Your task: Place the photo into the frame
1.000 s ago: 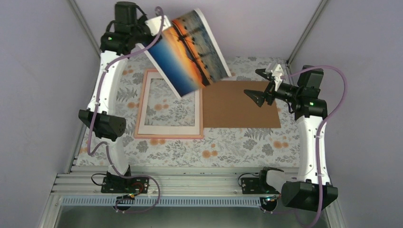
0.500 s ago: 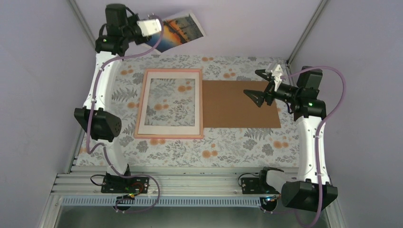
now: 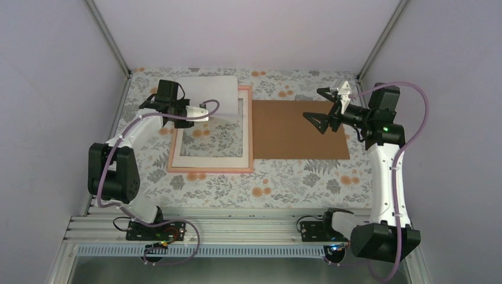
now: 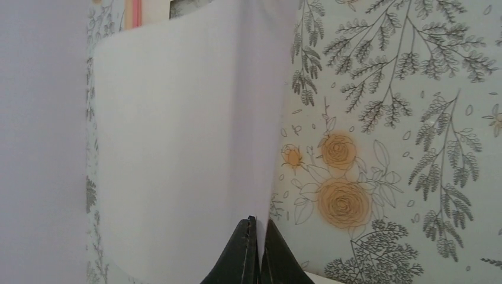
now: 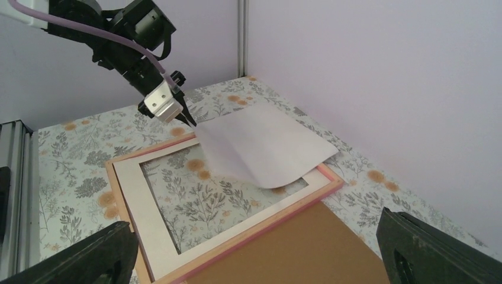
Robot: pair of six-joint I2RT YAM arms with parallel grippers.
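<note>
I'm seeing frame [image 3: 210, 170] lying flat, brown board [image 3: 296, 133] touching its 3 o'clock side; photo [image 3: 207, 90], white back up, is draping over frame's 12 o'clock end. L gripper [image 4: 255, 225] is pinching photo's edge, prob. to lay it face-down. R gripper [image 3: 313, 102] is hovering spread above board.

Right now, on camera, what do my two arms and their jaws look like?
Both the left arm and right arm have white curved links between bulky black joint housings. A lilac cable loops loosely along each. The jaws are black and pointed, mounted on a white block. A small green light glows on the right arm.
</note>
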